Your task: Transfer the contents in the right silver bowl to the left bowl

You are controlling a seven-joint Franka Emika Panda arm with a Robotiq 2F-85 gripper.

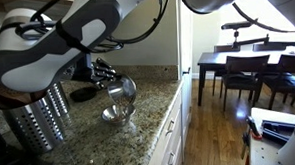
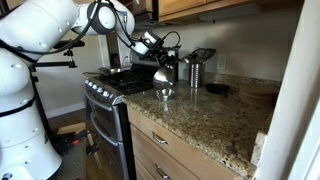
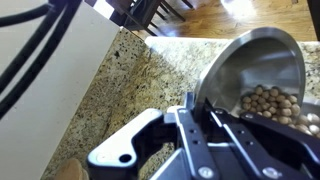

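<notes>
My gripper (image 3: 186,108) is shut on the thin rim of the right silver bowl (image 3: 255,62) and holds it tilted in the air. Several small round tan pieces (image 3: 272,103) lie in its lower side. In both exterior views the held bowl (image 1: 122,89) (image 2: 163,74) hangs tipped just above the left bowl (image 1: 115,114) (image 2: 163,92), which stands on the speckled granite counter (image 1: 90,135). The gripper (image 1: 104,71) (image 2: 158,58) comes down to the held bowl from the stove side. The left bowl is partly in the wrist view.
A perforated steel utensil holder (image 1: 39,119) (image 2: 195,68) stands on the counter near the bowls. A metal pan (image 1: 84,93) (image 2: 118,72) sits on the stove (image 2: 105,95). The counter edge (image 1: 164,117) drops to a wooden floor; a dining table with chairs (image 1: 242,63) stands beyond.
</notes>
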